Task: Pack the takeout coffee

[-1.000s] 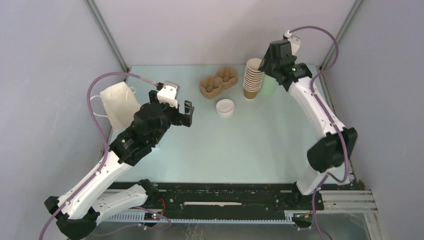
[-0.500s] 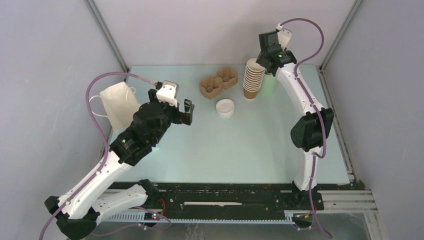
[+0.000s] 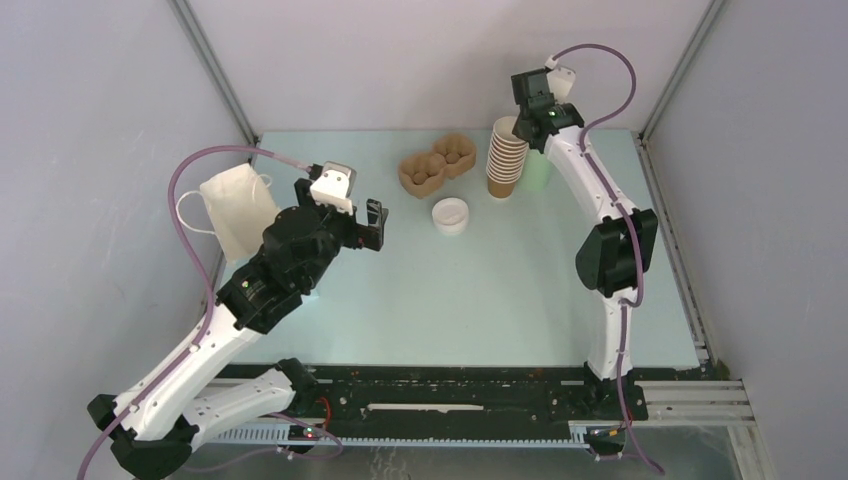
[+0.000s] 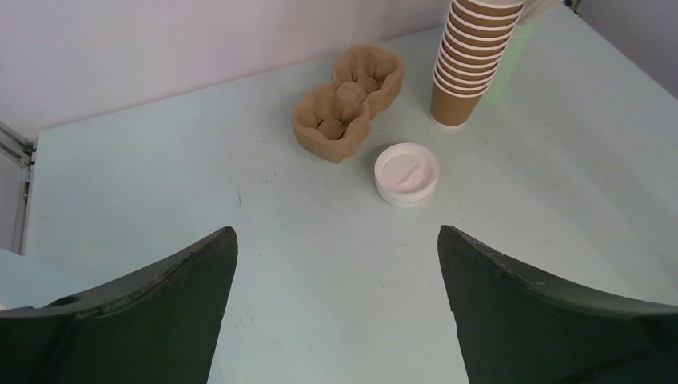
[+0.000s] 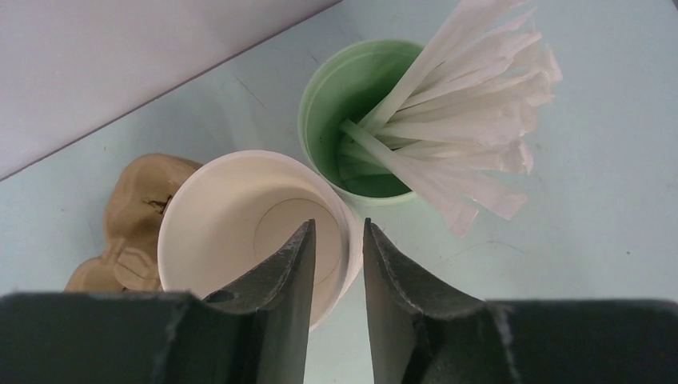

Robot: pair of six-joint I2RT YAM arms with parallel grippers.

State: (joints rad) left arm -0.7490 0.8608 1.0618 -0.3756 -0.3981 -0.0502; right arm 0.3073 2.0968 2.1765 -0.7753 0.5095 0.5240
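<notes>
A lidded takeout coffee is out of view. A round white lid [image 3: 451,215] [image 4: 407,174] lies flat on the table. Behind it stands a tall stack of lidless brown cups [image 3: 505,160] [image 4: 472,56]. My right gripper [image 3: 522,120] [image 5: 339,222] hangs over that stack. One finger is inside the white-lined top cup [image 5: 232,216] and the other is outside its rim. The jaws are narrow, with a gap still showing between them. My left gripper [image 3: 368,228] [image 4: 337,230] hovers wide open over bare table, well short of the lid, and holds nothing.
A pale green cup of paper-wrapped sticks [image 5: 352,104] [image 3: 538,170] stands right beside the stack. A brown pulp cup carrier [image 3: 437,165] [image 4: 348,104] sits left of the stack. A white paper bag [image 3: 238,210] lies at the far left by the wall.
My right arm has come down lower over the cup stack, and its jaws have narrowed around the top cup's rim. The left arm has not moved.
</notes>
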